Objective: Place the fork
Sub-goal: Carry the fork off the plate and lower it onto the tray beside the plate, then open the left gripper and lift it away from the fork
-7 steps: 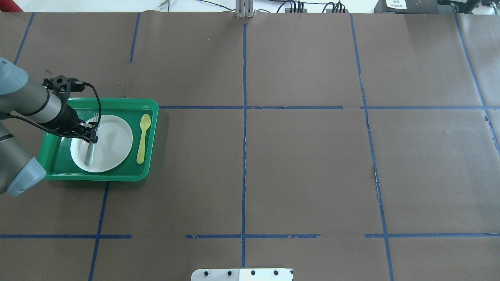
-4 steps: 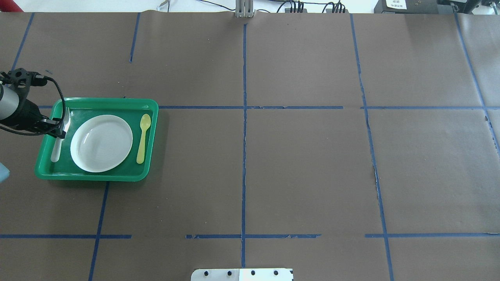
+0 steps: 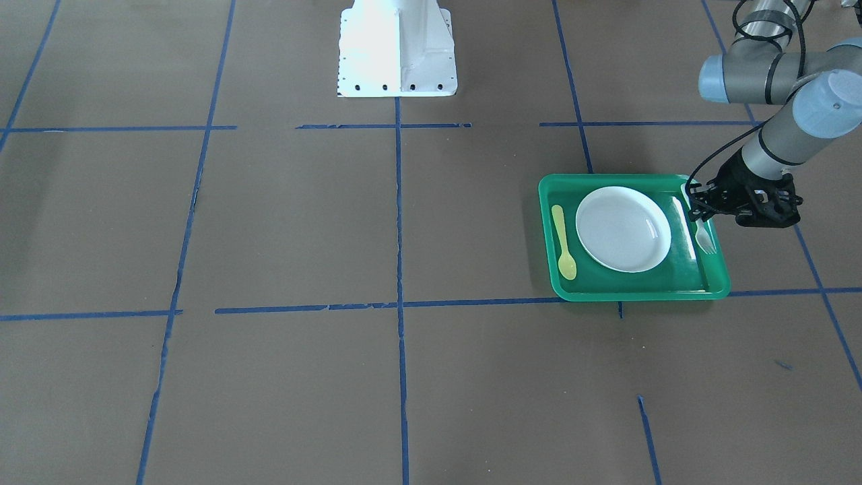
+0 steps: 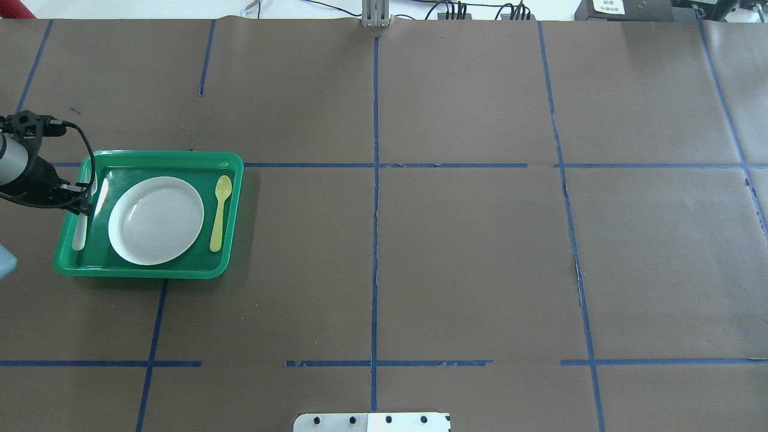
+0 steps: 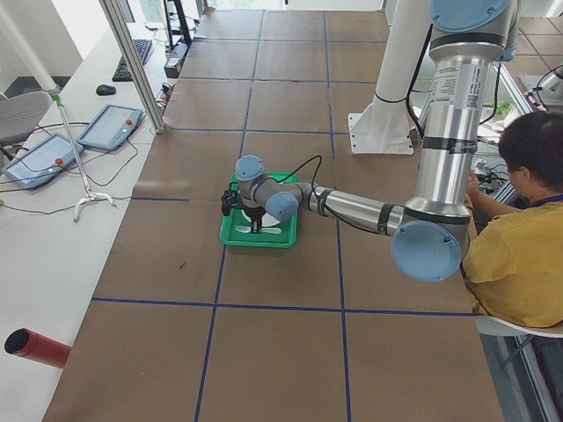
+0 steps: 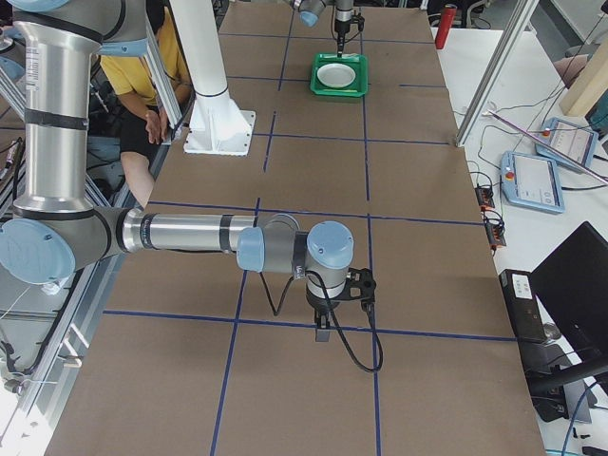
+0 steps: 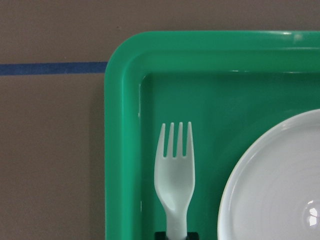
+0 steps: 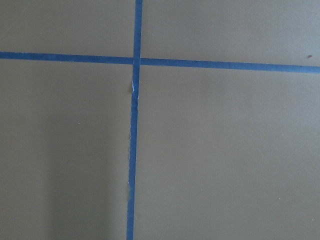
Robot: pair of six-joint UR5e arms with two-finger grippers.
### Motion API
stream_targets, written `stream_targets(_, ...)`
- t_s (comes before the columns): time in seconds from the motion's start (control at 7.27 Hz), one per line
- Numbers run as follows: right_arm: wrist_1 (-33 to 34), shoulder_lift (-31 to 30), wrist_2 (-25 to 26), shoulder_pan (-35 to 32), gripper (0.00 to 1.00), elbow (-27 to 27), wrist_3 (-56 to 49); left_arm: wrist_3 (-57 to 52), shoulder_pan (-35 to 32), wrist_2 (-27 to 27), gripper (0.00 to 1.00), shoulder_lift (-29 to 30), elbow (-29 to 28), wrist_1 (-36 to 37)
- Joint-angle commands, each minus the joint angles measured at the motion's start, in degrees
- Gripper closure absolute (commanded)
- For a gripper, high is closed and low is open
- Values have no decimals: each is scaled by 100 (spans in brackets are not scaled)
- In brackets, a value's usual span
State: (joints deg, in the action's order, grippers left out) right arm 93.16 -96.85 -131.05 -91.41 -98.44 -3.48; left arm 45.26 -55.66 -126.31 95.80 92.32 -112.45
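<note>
Fork (image 7: 174, 175) moved off plate (image 4: 156, 220) to tray (image 4: 144, 273) L edge, L gripper (image 4: 84, 203) holding.

I see tight lane between tray (image 7: 120, 150) wall and plate (image 4: 156, 220); fork (image 7: 174, 180) fills it, left gripper (image 4: 83, 204) clamped on its handle. Across plate, spoon (image 4: 219, 213) takes other lane. Raised tray rim bars low sideways passes.

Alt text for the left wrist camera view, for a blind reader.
A white fork, tines pointing up, is held over the green tray between its left wall and a white plate, its handle in the dark tool at the bottom edge. Brown paper with blue tape lies outside.
</note>
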Motion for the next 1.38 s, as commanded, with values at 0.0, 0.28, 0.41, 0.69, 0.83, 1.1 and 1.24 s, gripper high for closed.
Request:
stream_targets(0.0,0,0,0,0,0,0,-4,44,3,1,100,185,-363,-248)
stream_targets(0.28,0,0,0,0,0,0,-4,35,3,1,73,106,-645,-785)
stream_targets(0.41,0,0,0,0,0,0,-4,-8,-6,1,37,97,-576,-796)
stream_targets(0.69,0,0,0,0,0,0,5,-18,-172,-43,28,97,-243,-735)
stream_targets(0.83,0,0,0,0,0,0,-4,-35,-364,-43,29,53,-41,-699)
stream_targets(1.1,0,0,0,0,0,0,-4,-1083,-908,-60,29,-429,146,-699)
stream_targets(1.24,0,0,0,0,0,0,5,-1864,-1233,-60,27,-683,111,-699)
